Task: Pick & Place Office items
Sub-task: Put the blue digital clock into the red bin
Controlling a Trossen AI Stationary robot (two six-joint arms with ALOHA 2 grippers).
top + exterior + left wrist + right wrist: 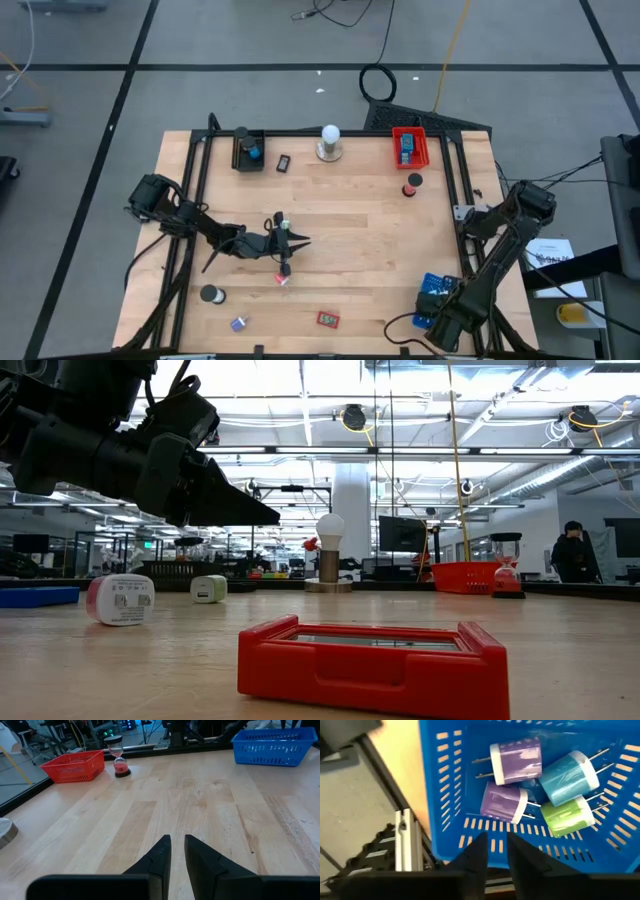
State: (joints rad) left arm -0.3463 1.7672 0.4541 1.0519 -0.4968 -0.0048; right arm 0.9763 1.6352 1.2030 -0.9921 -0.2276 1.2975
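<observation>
Your left gripper [300, 241] sits over the middle of the worktop [350, 230], fingers [160, 855] pinched nearly together with only a thin slit between them, nothing held. In the low view the same gripper [270, 517] hangs above the wood, clear of the surface. Just below its wide body in the high view lies a small pink-white plug [283, 279], well back from the fingertips.

Your right gripper [495, 845] is at the near right corner above the blue tray [436, 295], fingers [475, 851] close together, empty. Inside the blue tray [445, 795] you have four plug adapters: two purple ones [515, 760] and [502, 802], a light blue one [569, 777] and a green one [567, 816], all bunched and touching.

Other items loose on the worktop: a red flat case [328, 319] near the front edge, seen large in the low view [372, 660]; a purple plug [239, 323] and a round dark-rimmed piece [211, 294] at front left; a small dark block [284, 162] near the back. The black tray [248, 152] at back left holds a blue piece [255, 154]. The red tray [409, 147] at back right holds blue pieces. A red sand timer [412, 185] stands just in front of the red tray, and the bulb on its round base [329, 143] stands at back centre
</observation>
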